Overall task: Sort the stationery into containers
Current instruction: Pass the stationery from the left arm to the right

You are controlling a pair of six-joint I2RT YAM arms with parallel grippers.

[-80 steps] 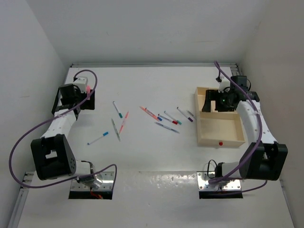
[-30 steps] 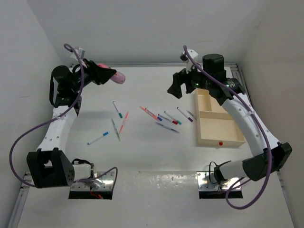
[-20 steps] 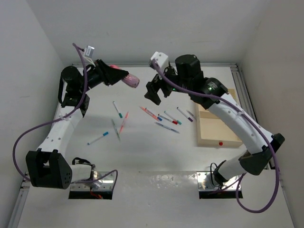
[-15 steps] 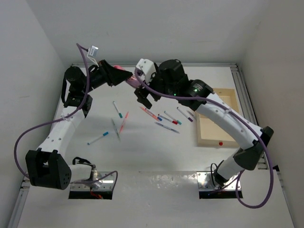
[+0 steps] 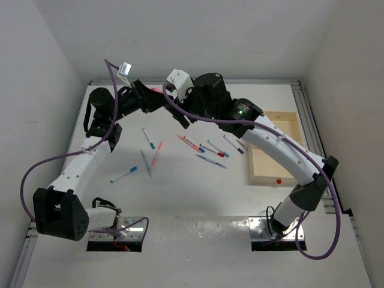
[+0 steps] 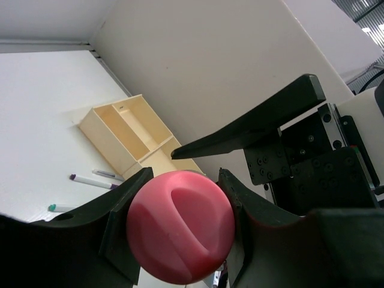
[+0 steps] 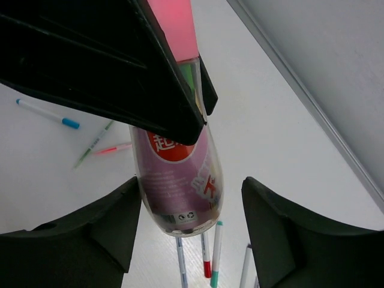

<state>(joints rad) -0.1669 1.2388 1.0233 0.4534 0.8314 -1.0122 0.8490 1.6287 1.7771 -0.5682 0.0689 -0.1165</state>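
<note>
Barely begun: the pens [image 5: 207, 147] lie scattered mid-table, and the tray [image 5: 264, 180] at the right looks empty where it shows. The left gripper [image 6: 180, 201] clamps a pink-capped bottle [image 7: 177, 180] aloft at the far side. The right gripper [image 7: 192, 186] is spread around the bottle's base, not gripping.

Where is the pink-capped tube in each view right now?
Top external: pink-capped tube upper centre, a pink sliver where the two arms meet.
Left wrist: tube bottom centre, cap end-on.
Right wrist: tube centre, purple label showing.
Shared landmark: the loose pens below it.
</note>
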